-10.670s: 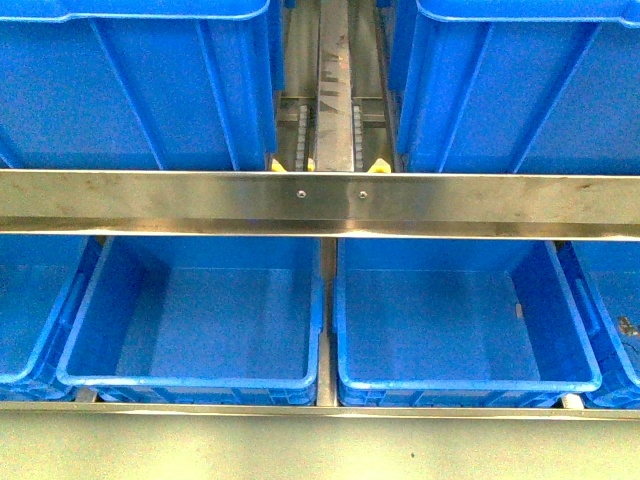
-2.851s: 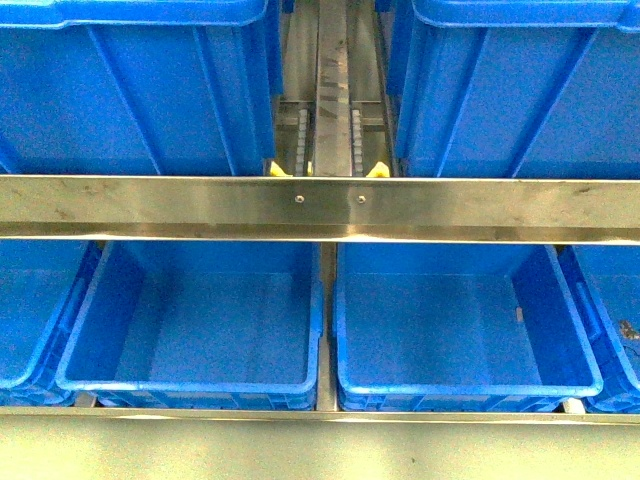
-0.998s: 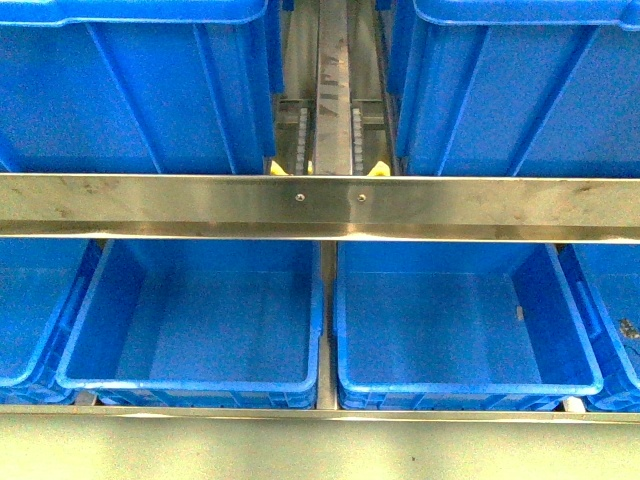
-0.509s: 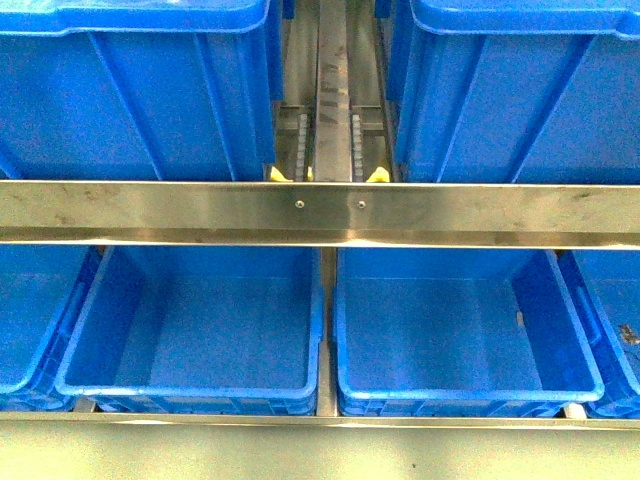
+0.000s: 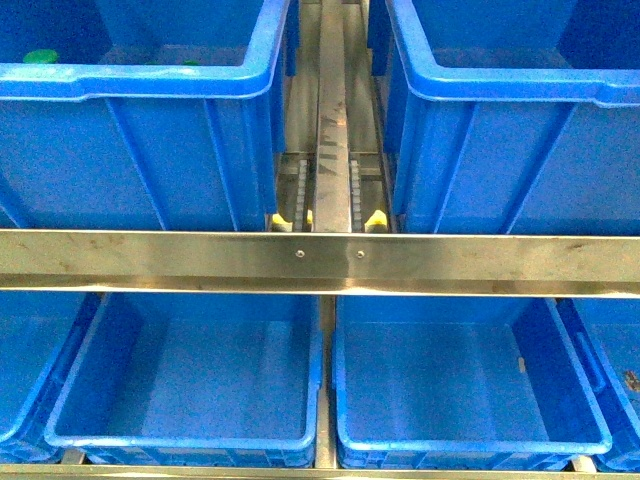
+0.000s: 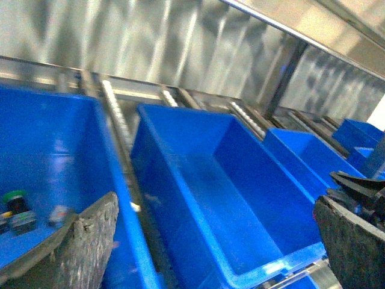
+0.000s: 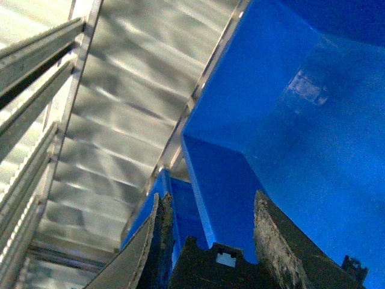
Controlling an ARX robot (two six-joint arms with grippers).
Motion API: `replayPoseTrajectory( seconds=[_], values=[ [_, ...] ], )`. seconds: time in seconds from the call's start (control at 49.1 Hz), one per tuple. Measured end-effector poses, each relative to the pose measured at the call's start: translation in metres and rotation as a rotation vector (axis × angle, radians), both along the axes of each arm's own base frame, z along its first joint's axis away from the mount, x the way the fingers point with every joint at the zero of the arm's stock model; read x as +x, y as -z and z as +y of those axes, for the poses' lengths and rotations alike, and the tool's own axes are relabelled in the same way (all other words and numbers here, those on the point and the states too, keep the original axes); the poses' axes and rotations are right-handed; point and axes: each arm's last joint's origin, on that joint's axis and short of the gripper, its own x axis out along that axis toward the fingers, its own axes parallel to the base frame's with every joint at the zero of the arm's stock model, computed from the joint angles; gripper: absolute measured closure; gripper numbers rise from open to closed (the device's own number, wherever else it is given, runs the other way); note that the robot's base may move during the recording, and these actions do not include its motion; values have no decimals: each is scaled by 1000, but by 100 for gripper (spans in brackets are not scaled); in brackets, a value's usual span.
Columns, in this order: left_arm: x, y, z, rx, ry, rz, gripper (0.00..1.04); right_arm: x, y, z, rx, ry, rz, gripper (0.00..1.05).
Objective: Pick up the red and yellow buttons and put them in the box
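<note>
— Buttons, red or yellow: any in the front view?
— None clearly. Green caps (image 5: 40,57) peek over the rim of the upper left bin (image 5: 150,85). The lower bins (image 5: 180,440) show no buttons, and neither arm appears.
— Left wrist view?
— A parts bin's inside shows: a green-capped button (image 6: 15,197) among small parts (image 6: 24,221), colours unclear. The left gripper (image 6: 215,241) has jaws spread wide, empty.
— Right wrist view?
— The right gripper (image 7: 207,229) holds a dark object beside a blue bin wall (image 7: 289,120).
— Step?
— Searching, I judge. Next, find a red or yellow cap, then descend.
</note>
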Motion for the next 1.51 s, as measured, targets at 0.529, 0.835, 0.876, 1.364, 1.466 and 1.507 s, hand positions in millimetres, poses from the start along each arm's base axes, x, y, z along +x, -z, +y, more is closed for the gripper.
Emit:
replayPoseTrajectory(
  seconds=[0.529,0.835,0.876,1.364,1.466,1.507],
  values=[
    [-135,204,63,268,-585,111,99,-45,-3,92,-442,156,-160,74],
    [-135,214,63,272,-586,107,102,-53,-5,130,-530,145,-167,74],
    [-135,214,63,272,-585,107,100,-53,-6,131,-535,145,-168,74],
    [-135,214,63,272,-586,107,23,-49,-12,129,-585,151,-177,74],
    [-135,214,63,272,-586,107,8,-49,-11,128,-597,152,-162,74],
    [-135,214,63,274,-586,106,6,-50,-10,128,-599,151,-158,74]
  ],
)
